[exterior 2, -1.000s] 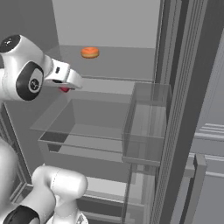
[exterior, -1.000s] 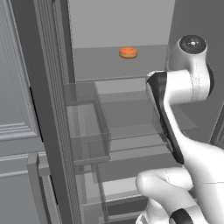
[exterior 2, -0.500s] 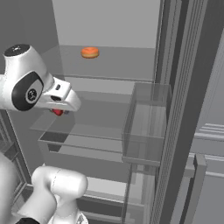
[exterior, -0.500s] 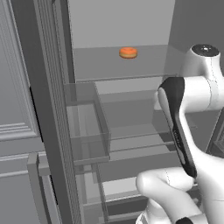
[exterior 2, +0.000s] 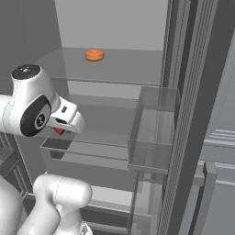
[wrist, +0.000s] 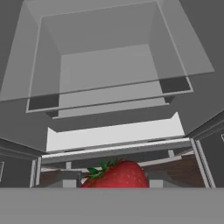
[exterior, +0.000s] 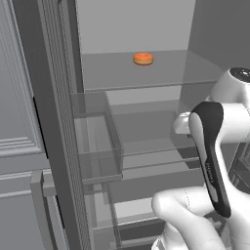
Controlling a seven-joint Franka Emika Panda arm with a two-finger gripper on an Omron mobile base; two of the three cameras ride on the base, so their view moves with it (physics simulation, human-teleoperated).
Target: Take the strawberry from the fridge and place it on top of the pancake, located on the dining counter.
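Note:
The strawberry (wrist: pixel 116 175), red with green leaves, sits between my fingers at the bottom of the hand view. In the right base view the strawberry (exterior 2: pixel 59 131) is a small red spot under my white hand. My gripper (exterior 2: pixel 62 129) is shut on it, in front of the middle glass shelf of the open fridge (exterior 2: pixel 114 27). The fridge (exterior: pixel 132 24) has a pale grey inside. The hand view looks down over glass shelves and the white fridge floor (wrist: pixel 116 133). The pancake and the dining counter are out of view.
A flat orange disc (exterior: pixel 143 58) (exterior 2: pixel 94 55) lies on the upper glass shelf. A clear door bin (exterior: pixel 97 141) (exterior 2: pixel 153 133) juts out from the open fridge door beside the shelves. My own arm (exterior: pixel 215 161) fills the lower right of the left base view.
My hand has moved down from the upper shelf level and back toward my base, with the strawberry still in it. The disc has stayed put.

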